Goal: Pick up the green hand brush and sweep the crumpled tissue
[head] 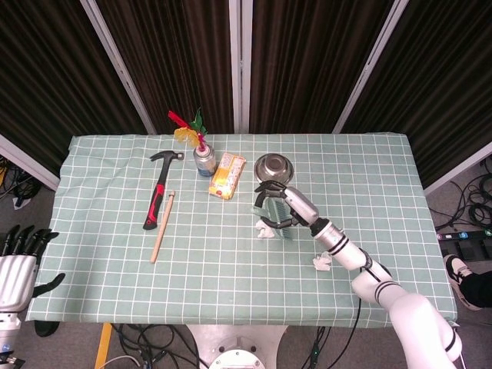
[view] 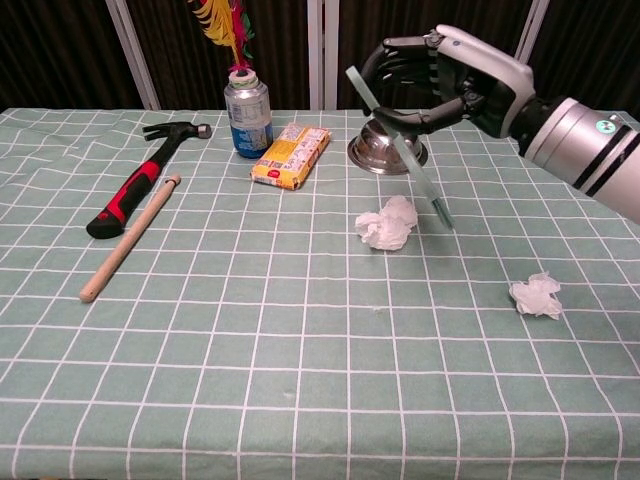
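Your right hand point(view: 450, 80) grips the green hand brush point(view: 405, 160), tilted just right of the crumpled tissue point(view: 388, 222). Only head view shows your left hand point(head: 19, 265), fingers apart, off-counter. Steel bowl point(view: 372, 152) behind.

Green hand brush point(view: 405, 155) held tilted, beside white crumpled tissue point(view: 389, 223)

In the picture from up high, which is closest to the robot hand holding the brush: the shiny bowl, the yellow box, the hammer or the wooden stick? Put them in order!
Starting from the right hand:
1. Shiny bowl, just behind the hand.
2. Yellow box, to the hand's left, a bit farther.
3. Wooden stick and hammer, far on the left, too close to call.
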Controlling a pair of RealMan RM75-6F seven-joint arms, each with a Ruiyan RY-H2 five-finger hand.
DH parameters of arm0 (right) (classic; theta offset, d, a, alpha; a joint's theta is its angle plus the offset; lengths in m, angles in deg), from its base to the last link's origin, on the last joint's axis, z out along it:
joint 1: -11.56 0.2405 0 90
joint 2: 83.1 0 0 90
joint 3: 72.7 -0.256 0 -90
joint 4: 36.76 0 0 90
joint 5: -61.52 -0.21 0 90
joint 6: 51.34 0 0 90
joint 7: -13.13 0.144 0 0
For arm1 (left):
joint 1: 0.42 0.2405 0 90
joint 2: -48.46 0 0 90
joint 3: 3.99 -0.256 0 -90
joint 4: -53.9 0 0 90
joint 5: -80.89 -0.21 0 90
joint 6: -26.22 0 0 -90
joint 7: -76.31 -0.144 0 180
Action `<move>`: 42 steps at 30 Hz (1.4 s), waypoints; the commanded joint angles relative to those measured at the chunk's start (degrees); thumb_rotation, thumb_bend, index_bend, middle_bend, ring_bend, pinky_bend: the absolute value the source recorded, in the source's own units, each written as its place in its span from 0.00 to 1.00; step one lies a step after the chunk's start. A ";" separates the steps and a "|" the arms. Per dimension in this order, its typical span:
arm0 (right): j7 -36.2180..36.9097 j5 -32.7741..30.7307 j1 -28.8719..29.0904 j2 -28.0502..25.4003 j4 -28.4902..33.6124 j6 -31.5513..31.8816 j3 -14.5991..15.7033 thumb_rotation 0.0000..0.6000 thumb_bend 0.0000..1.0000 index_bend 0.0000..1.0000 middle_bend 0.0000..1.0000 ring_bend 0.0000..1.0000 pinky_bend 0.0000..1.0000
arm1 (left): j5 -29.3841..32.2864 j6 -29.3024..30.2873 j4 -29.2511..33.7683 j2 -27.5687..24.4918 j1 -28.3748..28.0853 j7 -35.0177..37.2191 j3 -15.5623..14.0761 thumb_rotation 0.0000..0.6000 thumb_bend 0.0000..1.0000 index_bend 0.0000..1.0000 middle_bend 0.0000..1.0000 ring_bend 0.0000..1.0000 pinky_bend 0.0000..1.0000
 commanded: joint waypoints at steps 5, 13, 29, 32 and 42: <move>-25.05 -4.66 -12.29 -15.52 27.66 4.06 1.04 1.00 0.61 0.66 0.65 0.25 0.15 | -0.42 -0.52 -0.97 0.27 -0.44 1.13 -0.04 1.00 0.13 0.21 0.18 0.10 0.06; -38.74 -9.24 -22.18 -21.55 42.17 4.83 4.03 1.00 0.63 0.66 0.65 0.25 0.14 | -1.02 -1.36 -2.24 0.72 -1.11 2.33 -0.16 1.00 0.13 0.21 0.18 0.10 0.06; -49.52 -10.57 -26.44 -7.88 35.39 1.83 0.07 1.00 0.65 0.66 0.65 0.25 0.01 | -1.78 -0.73 -5.00 1.66 -1.28 5.40 -0.16 1.00 0.13 0.21 0.18 0.10 0.06; -50.58 -11.24 -25.23 -4.63 32.94 0.01 -2.09 1.00 0.65 0.66 0.65 0.25 0.00 | -1.76 -0.45 -5.38 1.77 -1.05 5.85 -0.27 1.00 0.13 0.21 0.18 0.10 0.06; -49.63 -13.49 -18.34 4.75 24.69 -6.02 -10.55 1.00 0.65 0.66 0.65 0.25 0.00 | -1.89 0.03 -6.03 2.04 -0.58 6.55 -0.63 1.00 0.13 0.21 0.18 0.10 0.06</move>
